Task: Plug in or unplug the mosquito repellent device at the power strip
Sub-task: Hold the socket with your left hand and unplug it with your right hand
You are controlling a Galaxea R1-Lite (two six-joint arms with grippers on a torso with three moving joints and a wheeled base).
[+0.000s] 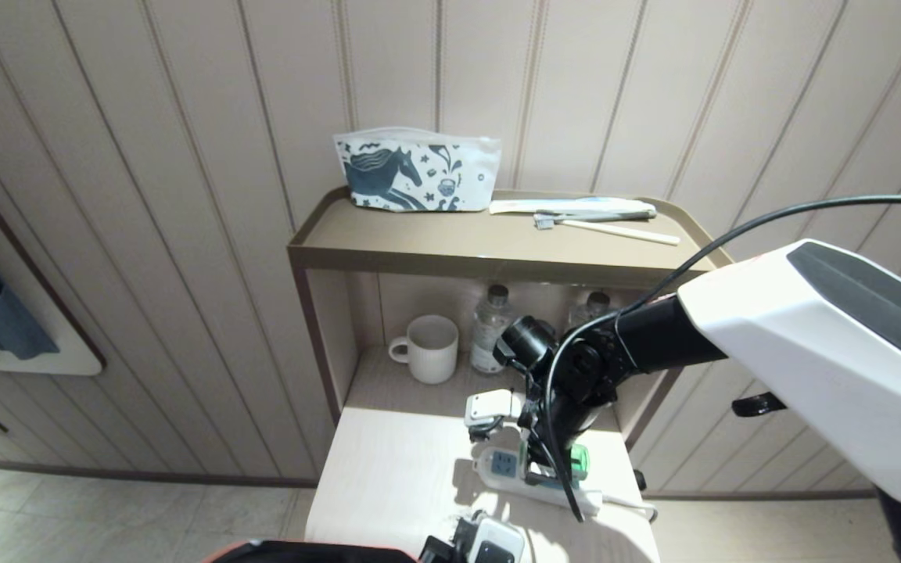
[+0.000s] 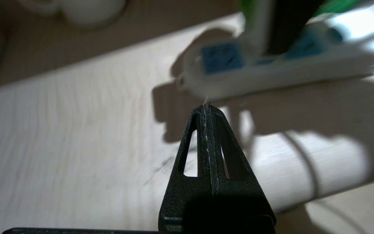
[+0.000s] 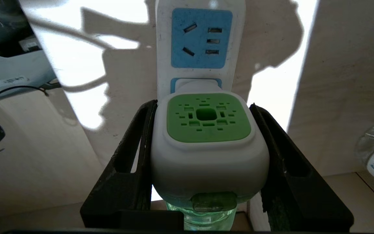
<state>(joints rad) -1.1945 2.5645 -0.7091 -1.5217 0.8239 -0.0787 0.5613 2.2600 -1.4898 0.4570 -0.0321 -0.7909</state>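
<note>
The white power strip (image 1: 497, 477) lies on the pale wooden tabletop (image 1: 388, 485), its end blue socket panel (image 3: 201, 38) bare. The mosquito repellent device (image 3: 208, 152), white with a green vented face and a translucent green bottle, sits against the second socket panel. My right gripper (image 3: 202, 104) is shut on the device, one black finger pressed to each side of it. In the head view the right gripper (image 1: 548, 461) reaches down over the strip, and the green of the device (image 1: 580, 460) shows beside it. My left gripper (image 2: 206, 107) is shut on nothing, low over the table near the power strip (image 2: 271, 78).
A white mug (image 1: 429, 349) and two clear water bottles (image 1: 489, 328) stand in the shelf recess behind the strip. A horse-print pouch (image 1: 415, 172) and a toothbrush (image 1: 615, 228) lie on the upper shelf. The strip's thin cord (image 1: 630, 507) runs off to the right.
</note>
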